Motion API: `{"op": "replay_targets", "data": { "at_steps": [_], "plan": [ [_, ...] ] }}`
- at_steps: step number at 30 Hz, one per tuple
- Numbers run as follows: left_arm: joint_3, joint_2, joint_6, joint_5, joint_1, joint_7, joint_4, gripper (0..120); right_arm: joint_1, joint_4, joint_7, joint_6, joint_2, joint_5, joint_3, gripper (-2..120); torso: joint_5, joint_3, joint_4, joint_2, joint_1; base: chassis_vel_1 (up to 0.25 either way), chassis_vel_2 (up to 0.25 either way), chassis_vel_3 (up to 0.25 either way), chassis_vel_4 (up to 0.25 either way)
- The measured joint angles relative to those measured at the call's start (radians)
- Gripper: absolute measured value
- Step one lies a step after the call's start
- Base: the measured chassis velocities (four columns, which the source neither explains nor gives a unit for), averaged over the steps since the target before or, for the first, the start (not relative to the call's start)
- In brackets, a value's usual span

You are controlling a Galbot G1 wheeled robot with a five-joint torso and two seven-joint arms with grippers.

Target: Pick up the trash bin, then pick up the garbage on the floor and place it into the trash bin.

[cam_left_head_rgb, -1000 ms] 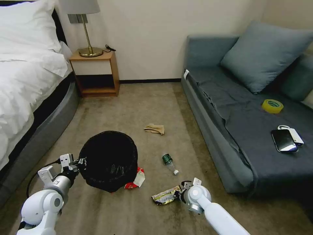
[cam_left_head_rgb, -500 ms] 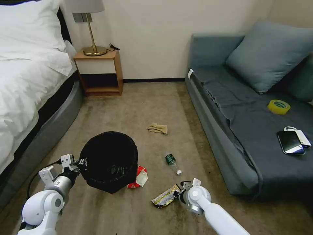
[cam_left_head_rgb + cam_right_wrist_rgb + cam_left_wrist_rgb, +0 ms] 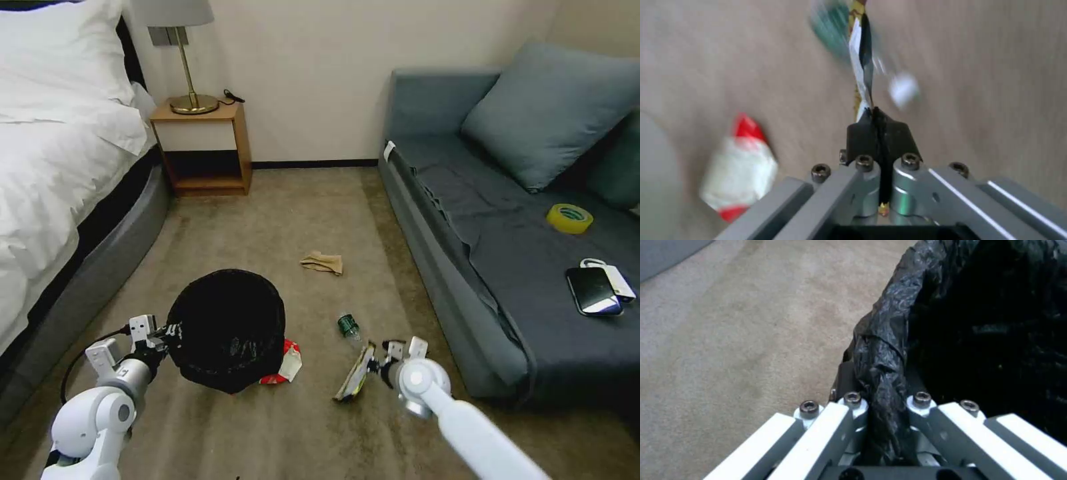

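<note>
The right gripper [image 3: 371, 363] is clamped on the dark-and-yellow snack wrapper [image 3: 353, 373], which hangs edge-on off the carpeted floor [image 3: 280, 220], with the green bottle [image 3: 347, 328] just beyond it at about 11 o'clock. At 9 o'clock from it, the left gripper [image 3: 168, 333] is pinched shut on the black-bagged rim of the trash bin [image 3: 227, 327] — the red-and-white wrapper [image 3: 285, 363] lies against the bin's base and the tan paper [image 3: 323, 262] sits farther off at 12 o'clock. The step in hand looks like carrying this wrapper to the bin — the next move calls for bringing it over the open mouth before letting go.
</note>
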Motion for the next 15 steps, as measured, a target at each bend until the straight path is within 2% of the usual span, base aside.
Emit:
{"op": "replay_targets", "data": {
  "at_steps": [4,6,9,15],
  "plan": [
    [0.016,0.005,0.008,-0.012,-0.009,-0.004,0.009,4,0.021,0.073,0.001,0.014,-0.025,0.001,0.008,0,0.0001,0.0,0.0,0.0,0.0,0.0,0.0,0.0,0.0],
    [0.047,0.009,0.024,-0.03,-0.028,-0.013,0.018,4,0.052,0.17,-0.001,0.038,-0.062,0.002,0.006,0,0.0,0.0,-0.0001,0.0,0.0,0.0,0.0,0.0,0.0],
    [0.064,0.011,0.036,-0.04,-0.043,-0.02,0.021,4,0.071,0.217,-0.007,0.052,-0.08,-0.003,-0.003,0,0.0,0.0,-0.0001,0.0,0.0,0.0,0.0,0.0,0.0],
    [0.099,0.015,0.076,-0.082,-0.087,-0.051,0.024,4,0.128,0.317,-0.049,0.121,-0.116,-0.074,-0.033,0,0.0,0.0,-0.0003,0.0,0.0,0.0,0.0,0.0,0.0]
  ]
}}
